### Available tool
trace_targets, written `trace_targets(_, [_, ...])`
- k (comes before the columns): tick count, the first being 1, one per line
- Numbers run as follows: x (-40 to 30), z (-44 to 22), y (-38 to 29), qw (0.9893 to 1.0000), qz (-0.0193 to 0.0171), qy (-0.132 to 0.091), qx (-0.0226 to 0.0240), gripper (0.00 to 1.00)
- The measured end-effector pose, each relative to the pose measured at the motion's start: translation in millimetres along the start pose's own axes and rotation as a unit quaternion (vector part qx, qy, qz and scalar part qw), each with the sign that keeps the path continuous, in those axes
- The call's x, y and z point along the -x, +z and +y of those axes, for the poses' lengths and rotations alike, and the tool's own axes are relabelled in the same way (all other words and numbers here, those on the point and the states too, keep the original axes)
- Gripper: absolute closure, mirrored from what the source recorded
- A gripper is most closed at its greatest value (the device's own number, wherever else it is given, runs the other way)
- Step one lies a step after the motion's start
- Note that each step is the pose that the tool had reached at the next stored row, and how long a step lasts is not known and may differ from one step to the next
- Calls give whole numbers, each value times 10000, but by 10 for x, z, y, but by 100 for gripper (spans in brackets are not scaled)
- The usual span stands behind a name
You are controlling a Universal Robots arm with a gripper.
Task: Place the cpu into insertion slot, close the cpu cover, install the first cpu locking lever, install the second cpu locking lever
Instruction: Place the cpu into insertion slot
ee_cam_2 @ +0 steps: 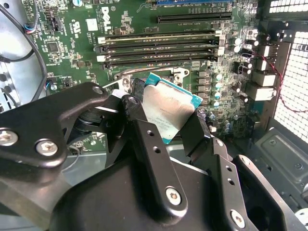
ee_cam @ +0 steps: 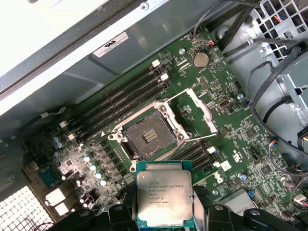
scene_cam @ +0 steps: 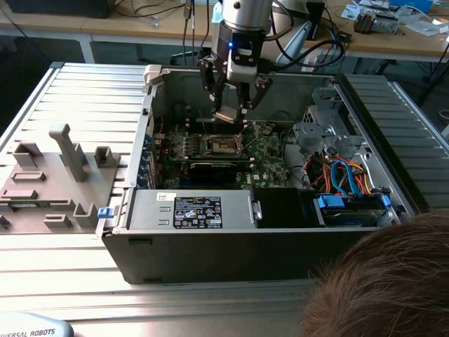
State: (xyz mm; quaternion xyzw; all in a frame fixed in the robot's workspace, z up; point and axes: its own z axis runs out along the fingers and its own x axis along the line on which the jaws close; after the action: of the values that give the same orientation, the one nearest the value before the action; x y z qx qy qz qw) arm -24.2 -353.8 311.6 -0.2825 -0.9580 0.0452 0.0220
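Ribbed grey metal table [scene_cam: 63,281]; wooden workbench [scene_cam: 42,29] behind, cluttered.

Second wrist view: black fingers [ee_cam_2: 149,144] cover a corner of the square silver-topped cpu [ee_cam_2: 168,108], which hides most of the dark square insertion slot [ee_cam_2: 136,86]. Exterior view: a person's brown hair [scene_cam: 386,281] blocks the black case [scene_cam: 210,260] corner.

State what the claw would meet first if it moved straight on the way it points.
Probably the open square dark insertion slot with its silver rim, below the claw and its flat silver-grey cpu; depth is unclear.

Black gripper [scene_cam: 230,110] bears silver screws [ee_cam_2: 174,194], perhaps a blue light [scene_cam: 230,46].
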Motion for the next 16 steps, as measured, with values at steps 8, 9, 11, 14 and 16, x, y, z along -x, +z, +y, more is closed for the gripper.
trace_targets(8, [0, 0, 4, 10000, 4, 43, 1, 45])
trace_targets(9, [0, 0, 4, 10000, 5, 47, 1, 45])
trace_targets(11, [0, 0, 4, 10000, 5, 54, 1, 45])
trace_targets(14, [0, 1, 5, 10000, 7, 68, 1, 45])
trace_targets(16, [0, 1, 7, 10000, 8, 77, 2, 45])
